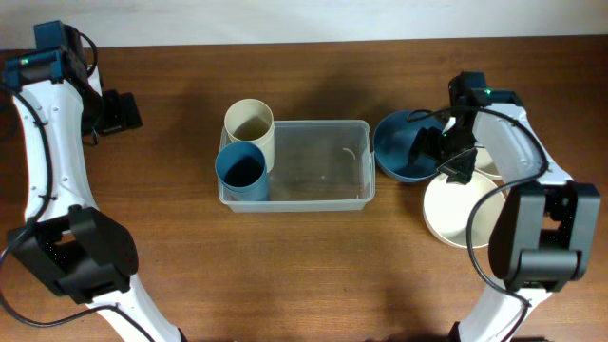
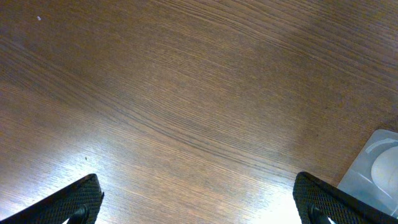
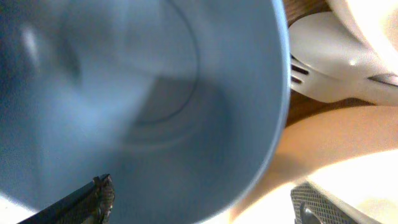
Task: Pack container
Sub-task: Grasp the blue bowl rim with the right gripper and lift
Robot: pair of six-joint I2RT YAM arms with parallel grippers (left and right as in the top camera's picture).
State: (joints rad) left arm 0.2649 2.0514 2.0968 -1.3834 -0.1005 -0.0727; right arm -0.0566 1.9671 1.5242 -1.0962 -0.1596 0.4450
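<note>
The clear plastic container (image 1: 369, 163) lies mid-table, and a cream cup (image 1: 249, 122) and a blue cup (image 1: 240, 169) stand at its left end. Right of it sits a blue bowl (image 1: 397, 152). My right gripper (image 1: 446, 152) hangs over that bowl's right rim. In the right wrist view the blue bowl (image 3: 137, 93) fills the left two thirds of the frame. My right gripper (image 3: 202, 199) stands open astride the rim, one finger inside and one outside, touching neither side. My left gripper (image 1: 123, 112) is far off at the back left. Over bare wood the left gripper (image 2: 199, 193) stands wide open, and a corner of the container (image 2: 373, 174) shows at the right edge.
A cream bowl (image 1: 456, 214) sits just in front of the blue bowl, under my right arm. Another cream dish (image 1: 489, 160) lies behind it. A white plastic fork (image 3: 323, 68) rests beside the blue bowl's rim, against cream dishes (image 3: 373, 25).
</note>
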